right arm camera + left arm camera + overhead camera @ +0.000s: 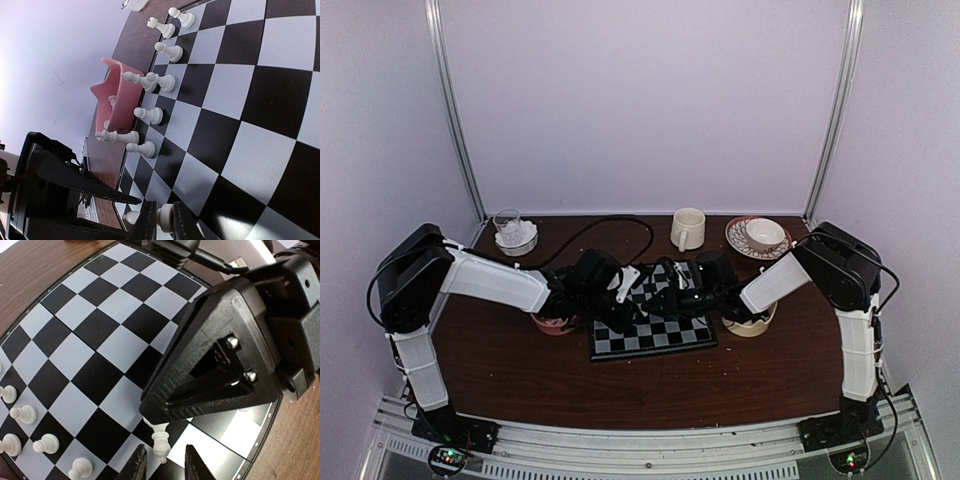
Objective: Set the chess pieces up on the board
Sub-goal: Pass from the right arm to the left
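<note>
The board (660,337) of black and pale grey checks lies in the middle of the table, and both arms meet over it. My right gripper (166,223) is shut on a white chess piece (165,220). In the left wrist view that piece (161,442) hangs from the right gripper's fingers (200,390) above the middle part of the board. My left gripper (165,450) is open, one fingertip on each side of the piece's head with a small gap on both sides. Several white chess pieces (47,444) stand in rows along one edge of the board (150,148).
A pink bowl (553,323) sits at the board's left edge, with white pieces in it (112,100). A cream bowl (755,322) lies to the right of the board. At the back stand a glass on a white dish (513,230), a cream mug (687,228) and a cup on a saucer (760,236).
</note>
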Tool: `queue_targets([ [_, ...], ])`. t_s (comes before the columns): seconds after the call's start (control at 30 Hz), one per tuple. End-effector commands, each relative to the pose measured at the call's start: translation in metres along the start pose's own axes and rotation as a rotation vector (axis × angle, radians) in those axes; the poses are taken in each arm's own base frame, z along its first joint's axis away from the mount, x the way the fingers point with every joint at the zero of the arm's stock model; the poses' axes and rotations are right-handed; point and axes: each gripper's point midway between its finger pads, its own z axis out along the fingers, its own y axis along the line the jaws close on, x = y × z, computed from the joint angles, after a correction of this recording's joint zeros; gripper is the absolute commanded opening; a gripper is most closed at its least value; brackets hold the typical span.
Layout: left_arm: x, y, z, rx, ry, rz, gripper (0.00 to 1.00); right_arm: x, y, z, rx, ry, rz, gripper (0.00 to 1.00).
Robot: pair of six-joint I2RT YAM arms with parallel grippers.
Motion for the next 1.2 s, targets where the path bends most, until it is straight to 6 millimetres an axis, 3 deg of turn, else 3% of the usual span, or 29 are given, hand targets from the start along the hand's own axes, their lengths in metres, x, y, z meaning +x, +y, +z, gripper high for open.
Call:
queue_targets([
  [0.0, -0.014, 0.002, 0.003, -0.015, -0.041, 0.000, 0.27, 0.003, -0.006, 0.000, -0.008, 0.004, 0.009, 0.13],
  [0.77, -0.024, 0.002, 0.003, -0.020, -0.091, 0.011, 0.25, 0.004, -0.006, 0.001, -0.022, 0.005, 0.021, 0.12],
  [1.17, -0.023, 0.002, 0.003, -0.020, -0.085, 0.016, 0.10, 0.004, -0.005, 0.001, -0.025, 0.003, 0.022, 0.12],
])
